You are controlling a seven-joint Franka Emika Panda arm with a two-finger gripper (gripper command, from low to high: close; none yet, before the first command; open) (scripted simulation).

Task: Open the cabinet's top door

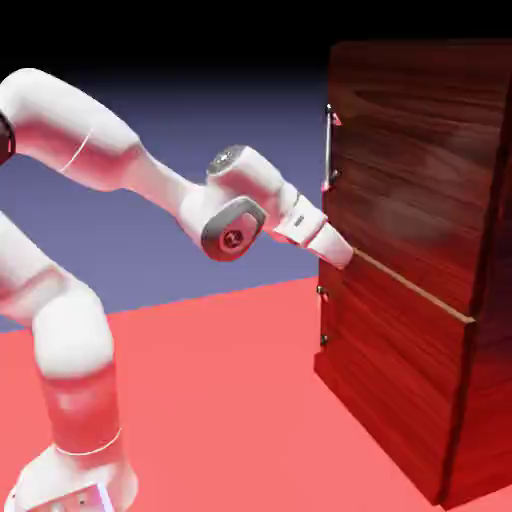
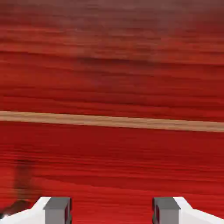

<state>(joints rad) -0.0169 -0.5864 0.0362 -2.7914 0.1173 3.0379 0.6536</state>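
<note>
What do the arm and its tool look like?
Glossy white segmented arm with rounded links, grey-rimmed round joint caps bearing a small emblem, and thin seam rings. Small dark lettering sits near the wrist. The two-finger tool has white angled fingers ending in small blocky grey tips. No loose cables show.

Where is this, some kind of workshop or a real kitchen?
Probably neither: it looks like a computer-made test scene. A white robot arm reaches toward a dark wood-grain cabinet, the floor is one flat red sheet, and behind is only plain blue-violet fading to black.
</note>
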